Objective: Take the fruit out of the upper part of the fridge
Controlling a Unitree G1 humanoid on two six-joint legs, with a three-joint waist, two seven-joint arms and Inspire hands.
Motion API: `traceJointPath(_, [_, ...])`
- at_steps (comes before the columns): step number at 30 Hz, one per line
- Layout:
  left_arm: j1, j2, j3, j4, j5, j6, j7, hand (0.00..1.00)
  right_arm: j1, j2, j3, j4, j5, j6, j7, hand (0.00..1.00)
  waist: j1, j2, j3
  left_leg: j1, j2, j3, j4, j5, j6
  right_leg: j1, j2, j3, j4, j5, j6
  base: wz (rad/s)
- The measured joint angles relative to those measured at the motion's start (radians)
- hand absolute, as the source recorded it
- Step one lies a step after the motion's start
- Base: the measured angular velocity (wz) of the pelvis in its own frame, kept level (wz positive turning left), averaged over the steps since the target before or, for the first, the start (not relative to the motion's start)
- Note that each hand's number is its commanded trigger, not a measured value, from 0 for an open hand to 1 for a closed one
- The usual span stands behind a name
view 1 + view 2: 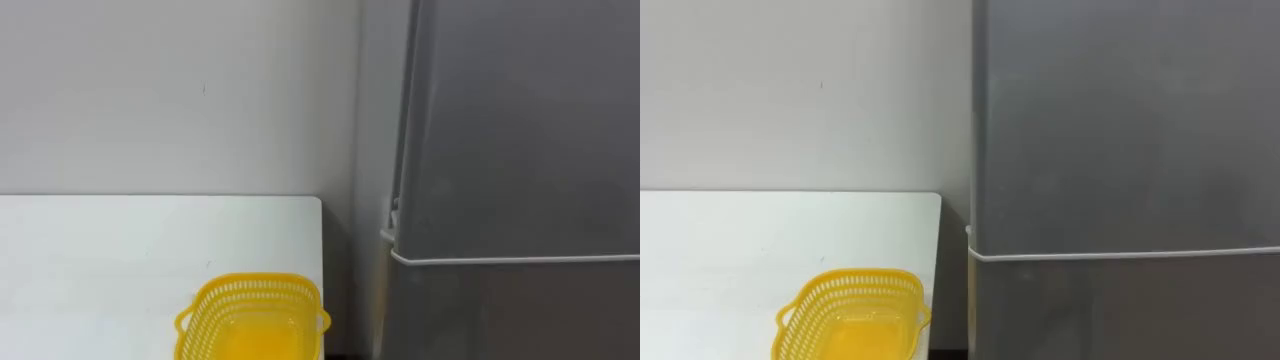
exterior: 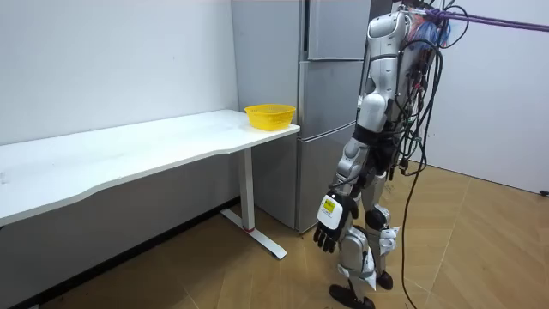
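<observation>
Presumably the wanted item sits behind the shut upper fridge door [image 1: 520, 120], so its weight cannot be judged. That door should pull stiffly against its seal and is best gripped along its left edge. The left hand [image 2: 327, 230] hangs slack and empty.

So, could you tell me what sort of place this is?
Probably a test room set up as a kitchen corner: a tall grey fridge, doors shut, a long white table beside it, and a yellow basket on the table.
</observation>
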Motion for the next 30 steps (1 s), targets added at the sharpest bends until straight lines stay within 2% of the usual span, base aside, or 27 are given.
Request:
traceJointPath(21, [-0.019,-0.001,-0.001,0.003,-0.018,-0.005,0.003,0.00,0.003,0.002,0.003,0.003,-0.034,0.001,-0.034,0.00,-0.002,-0.001,-0.0009,0.013,0.001,-0.002,-0.003,-0.001,-0.001,0.005,0.001,0.004,0.002,-0.004,-0.001,-0.01])
traceJointPath(26, [-0.017,0.000,0.056,0.001,-0.153,-0.005,0.030,0.00,0.003,0.003,-0.006,0.012,-0.032,0.012,-0.038,0.00,-0.002,0.003,-0.0018,0.014,0.000,-0.002,-0.010,-0.001,-0.001,0.006,0.001,0.003,0.002,-0.004,-0.001,0.00])
traceJointPath(29, [-0.017,0.000,0.089,0.002,-0.295,-0.007,0.063,0.00,0.002,0.004,-0.008,0.014,-0.034,0.021,-0.040,0.00,-0.002,0.004,-0.0021,0.015,0.000,-0.002,-0.010,-0.001,-0.001,0.007,0.000,0.001,0.001,-0.004,-0.001,0.00])
traceJointPath(30, [-0.017,0.000,0.102,0.002,-0.379,-0.012,0.079,0.00,0.002,0.003,-0.010,0.016,-0.034,0.021,-0.041,0.00,-0.002,0.006,-0.0022,0.015,0.000,-0.002,-0.011,-0.001,-0.001,0.007,0.000,0.001,0.002,-0.004,-0.001,0.00])
